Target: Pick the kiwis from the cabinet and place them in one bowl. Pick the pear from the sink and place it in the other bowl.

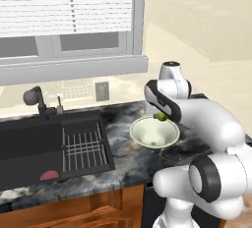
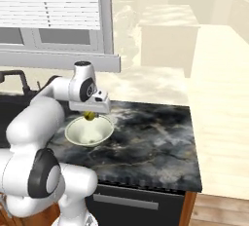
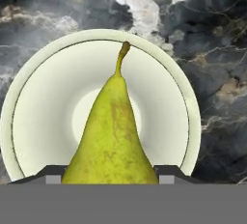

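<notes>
My gripper [image 3: 110, 177] is shut on the yellow-green pear [image 3: 113, 136], whose thin stem points away from the hand. It hangs just above a round off-white bowl [image 3: 48, 121] on the dark marble counter. From the left base view the pear [image 1: 161, 117] sits over the far rim of the bowl [image 1: 145, 133]. In the right base view the gripper [image 2: 90, 116] holds the pear [image 2: 89, 117] over that bowl [image 2: 80, 135]. The black sink [image 1: 29, 143] lies to the left. The kiwis and a second bowl are out of view.
A grey wire rack [image 1: 83, 148] sits in the sink's right part, and a flat reddish-pink thing [image 1: 49, 175] lies near its front wall. The black faucet [image 1: 35, 97] stands behind it. The counter [image 2: 155, 137] ends at an edge on the right, with floor beyond.
</notes>
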